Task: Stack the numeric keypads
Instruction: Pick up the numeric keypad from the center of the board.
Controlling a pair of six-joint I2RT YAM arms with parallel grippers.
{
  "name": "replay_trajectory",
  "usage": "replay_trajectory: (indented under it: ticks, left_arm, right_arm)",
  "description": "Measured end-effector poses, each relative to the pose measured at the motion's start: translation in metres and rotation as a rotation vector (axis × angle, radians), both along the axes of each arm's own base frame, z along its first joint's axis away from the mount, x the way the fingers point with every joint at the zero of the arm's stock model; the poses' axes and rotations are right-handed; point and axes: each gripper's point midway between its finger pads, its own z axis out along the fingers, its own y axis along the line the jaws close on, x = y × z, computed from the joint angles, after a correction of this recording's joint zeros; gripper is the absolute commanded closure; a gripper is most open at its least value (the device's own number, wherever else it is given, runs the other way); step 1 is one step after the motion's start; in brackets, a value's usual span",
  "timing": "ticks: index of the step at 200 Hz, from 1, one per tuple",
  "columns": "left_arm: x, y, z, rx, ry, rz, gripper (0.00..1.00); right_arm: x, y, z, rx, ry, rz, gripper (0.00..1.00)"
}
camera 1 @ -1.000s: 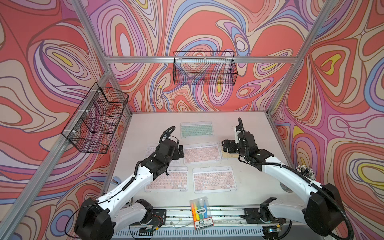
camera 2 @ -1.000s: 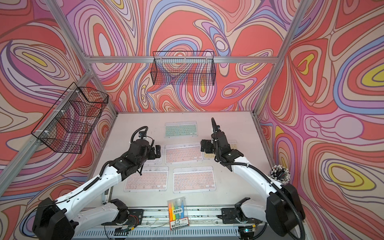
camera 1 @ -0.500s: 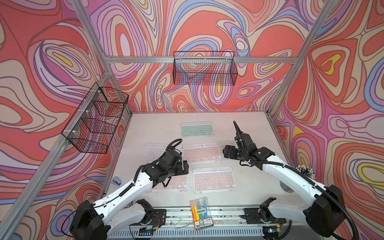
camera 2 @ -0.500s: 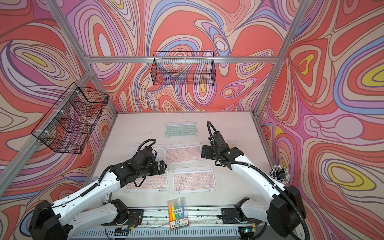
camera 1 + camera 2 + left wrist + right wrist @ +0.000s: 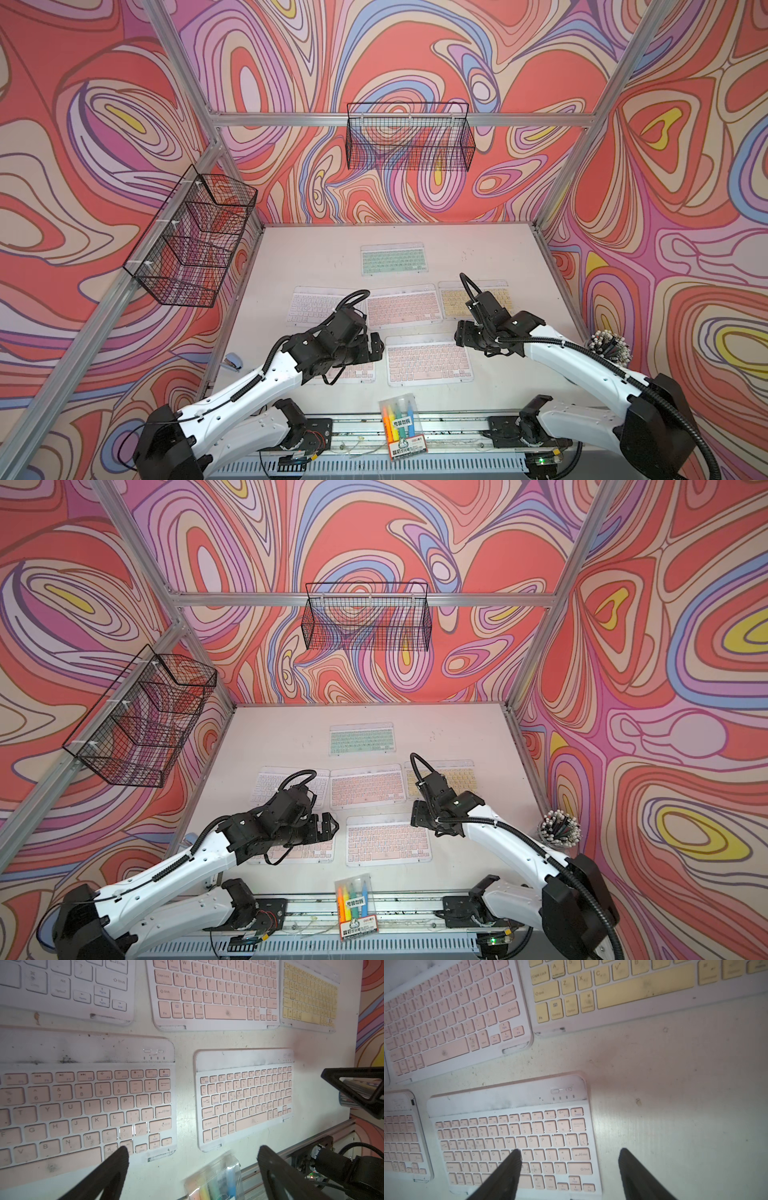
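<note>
Several numeric keypads lie flat on the white table (image 5: pixel 490 249). A green one (image 5: pixel 392 258) is at the back. White (image 5: pixel 311 305), pink (image 5: pixel 403 306) and yellow (image 5: pixel 453 297) ones form the middle row. Two pink ones are in front, the left (image 5: pixel 83 1105) partly under my left arm and the right (image 5: pixel 428 359) in full view. My left gripper (image 5: pixel 193 1152) is open above the gap between the two front pink keypads. My right gripper (image 5: pixel 571 1153) is open, its fingers either side of the front right pink keypad's (image 5: pixel 512 1136) right edge, holding nothing.
A clear pack of coloured markers (image 5: pixel 402 428) lies at the front edge by the metal rail. A cup of pens (image 5: pixel 606 347) stands at the right wall. A small blue object (image 5: pixel 232 361) sits at the left edge. Wire baskets (image 5: pixel 409 137) (image 5: pixel 195 241) hang on the walls.
My left arm drew back from the white keypad to the front left pink one. My right arm came forward from the yellow keypad to the front right pink one, its jaws narrowing slightly.
</note>
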Motion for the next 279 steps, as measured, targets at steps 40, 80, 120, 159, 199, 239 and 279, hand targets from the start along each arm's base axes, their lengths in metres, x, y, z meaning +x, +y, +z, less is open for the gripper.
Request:
replay_trajectory:
  ticks: [40,80,120,159,199,239,279]
  left_arm:
    - [-0.012,-0.025,-0.026,0.073,0.066,-0.093,0.0]
    - [-0.014,-0.047,-0.039,0.075,0.076,-0.143,0.0]
    - [-0.009,-0.058,-0.042,0.063,0.075,-0.149,0.0]
    - [-0.005,-0.068,-0.046,0.063,0.086,-0.152,0.0]
    - [-0.006,-0.07,-0.057,0.08,0.109,-0.156,0.0]
    - [-0.006,-0.074,-0.071,0.096,0.141,-0.162,0.0]
    - [0.001,-0.091,-0.075,0.078,0.15,-0.176,0.0]
  right_arm:
    - [-0.009,-0.003,-0.01,-0.007,0.035,-0.02,0.24]
    - [-0.019,-0.008,-0.018,-0.01,0.062,-0.037,0.27]
    - [-0.02,-0.005,-0.019,0.014,0.065,-0.036,0.28]
    - [-0.019,-0.002,-0.021,0.019,0.069,-0.031,0.28]
    - [-0.022,0.0,-0.031,0.025,0.087,-0.023,0.28]
    - [-0.026,0.0,-0.04,0.027,0.102,-0.021,0.28]
    - [-0.028,0.001,-0.044,0.032,0.108,-0.016,0.28]
